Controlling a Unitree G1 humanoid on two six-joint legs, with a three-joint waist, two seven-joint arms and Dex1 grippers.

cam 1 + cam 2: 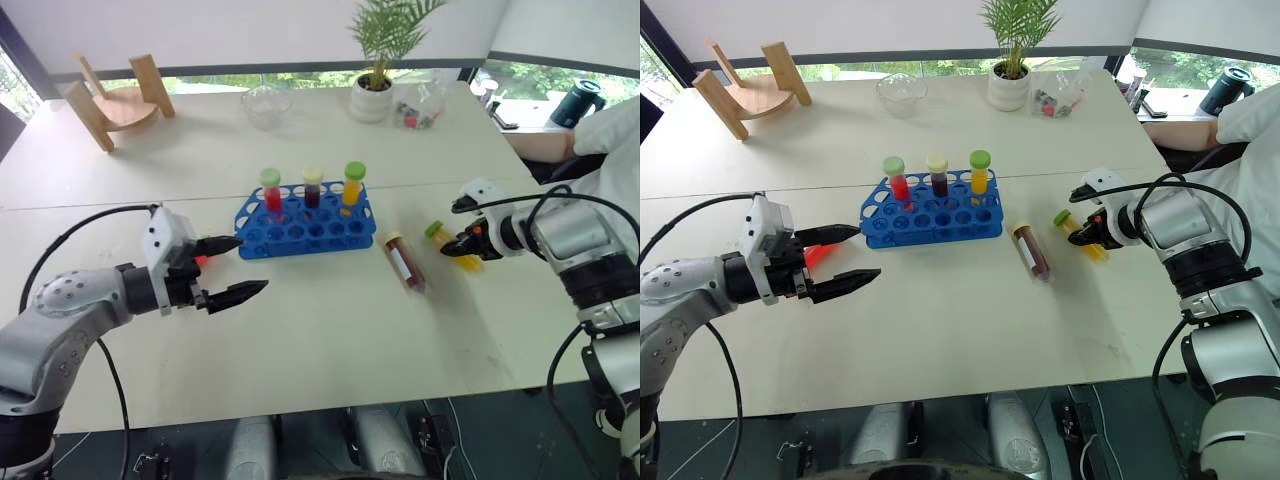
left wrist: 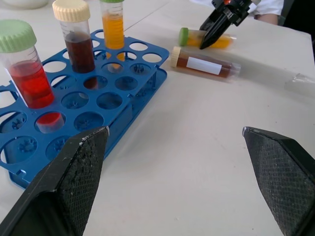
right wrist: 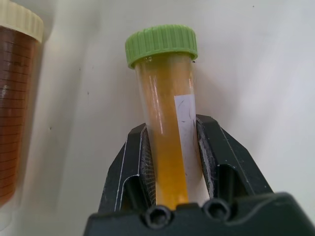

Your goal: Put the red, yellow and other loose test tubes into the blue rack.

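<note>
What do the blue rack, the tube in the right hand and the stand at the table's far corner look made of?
Blue rack: likely moulded plastic, even colour, slight sheen. Yellow tube in the right hand: clear plastic or glass, since the liquid shows through; ribbed green cap, paper label. Stand: pale wood, by its tan, matte surface.

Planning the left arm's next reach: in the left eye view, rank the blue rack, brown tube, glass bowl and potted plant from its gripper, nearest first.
From the left gripper:
1. Blue rack, just beyond its fingers.
2. Brown tube, lying right of the rack.
3. Glass bowl, far side of the table.
4. Potted plant, far side, right of the bowl.
</note>
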